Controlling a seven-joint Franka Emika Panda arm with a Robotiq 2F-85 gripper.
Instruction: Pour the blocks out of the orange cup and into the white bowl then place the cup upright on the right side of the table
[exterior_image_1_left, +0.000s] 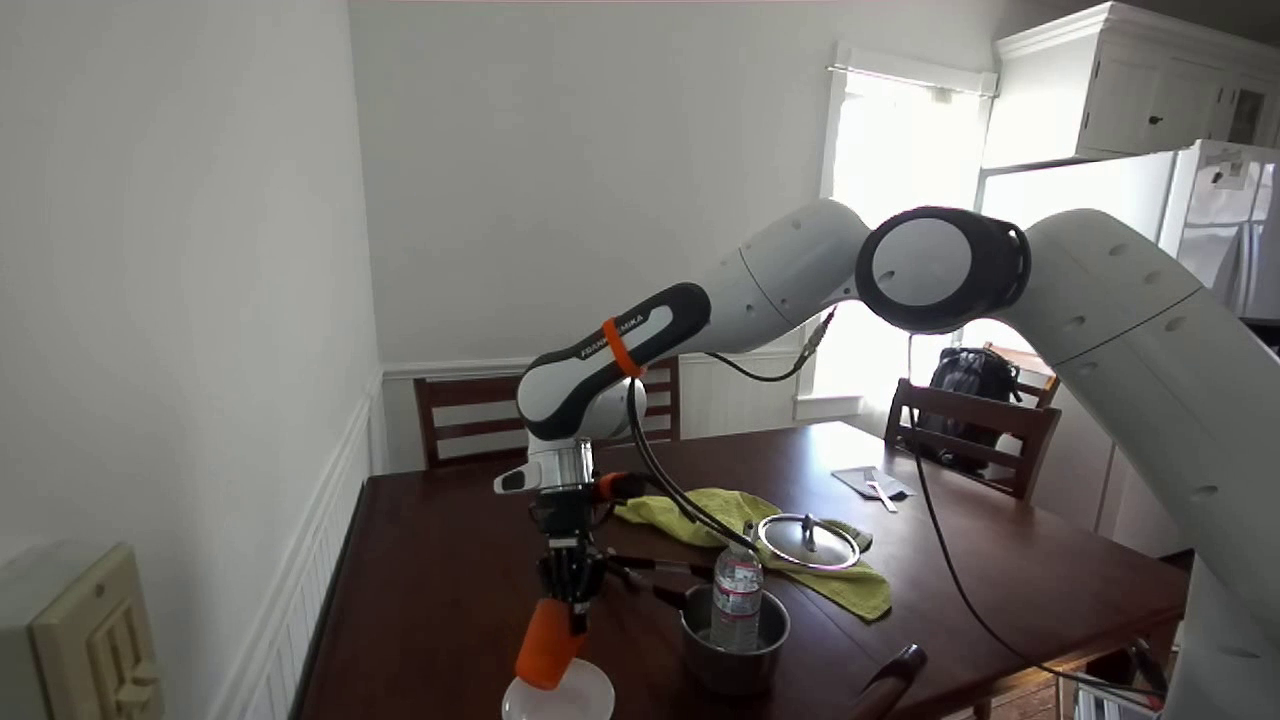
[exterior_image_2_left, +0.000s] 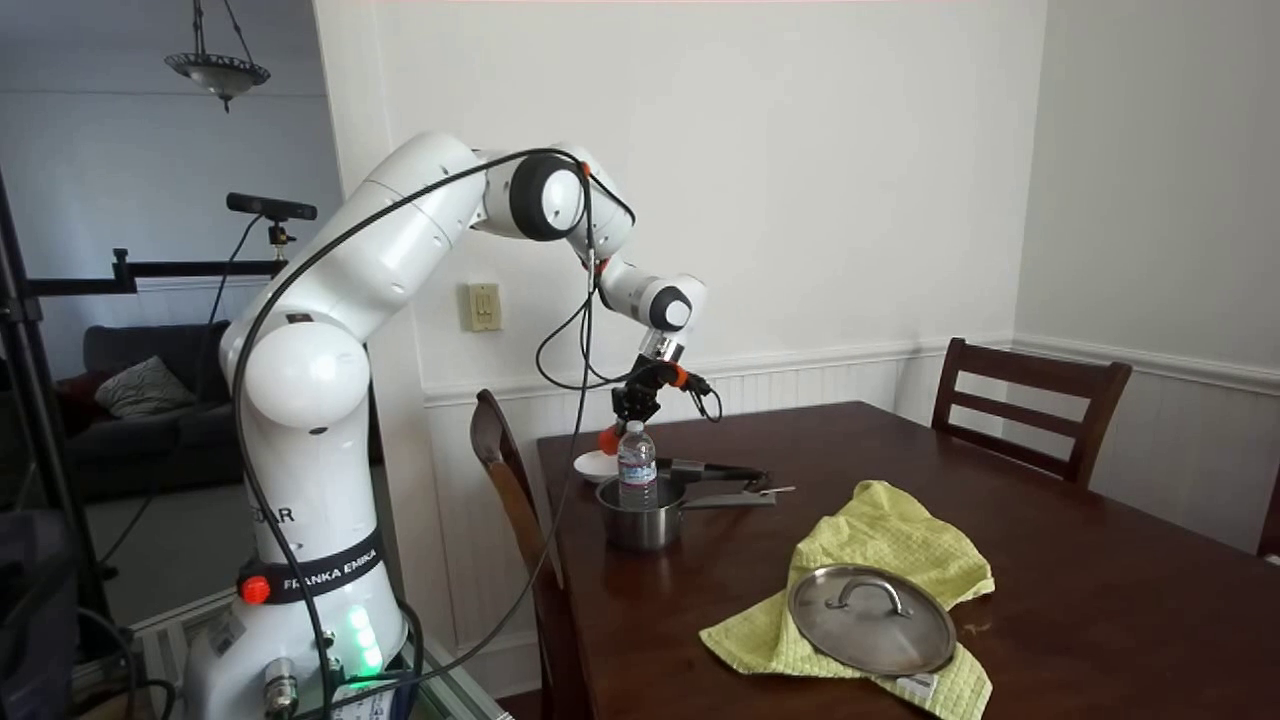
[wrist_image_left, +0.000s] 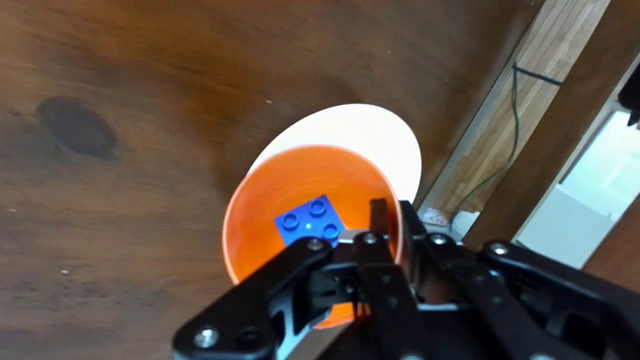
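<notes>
My gripper (wrist_image_left: 392, 225) is shut on the wall of the orange cup (wrist_image_left: 270, 200), one finger inside and one outside. A blue block (wrist_image_left: 309, 217) lies inside the cup; any other blocks are hidden. In an exterior view the cup (exterior_image_1_left: 549, 645) is slightly tilted, just over the white bowl (exterior_image_1_left: 588, 692), with the gripper (exterior_image_1_left: 576, 612) at its upper end. In an exterior view the cup (exterior_image_2_left: 609, 440) shows only partly beside the gripper (exterior_image_2_left: 633, 408), above the bowl (exterior_image_2_left: 594, 466). In the wrist view the bowl (wrist_image_left: 372, 137) is partly covered by the cup.
On the dark table (exterior_image_1_left: 440, 580) a metal pot (exterior_image_1_left: 735, 665) holding a water bottle (exterior_image_1_left: 737, 595) stands close to the bowl. A yellow-green cloth (exterior_image_2_left: 900, 530) carries a pot lid (exterior_image_2_left: 872, 620). A black handle (exterior_image_2_left: 715, 472) lies behind the pot. The table edge (wrist_image_left: 480, 107) is near the bowl.
</notes>
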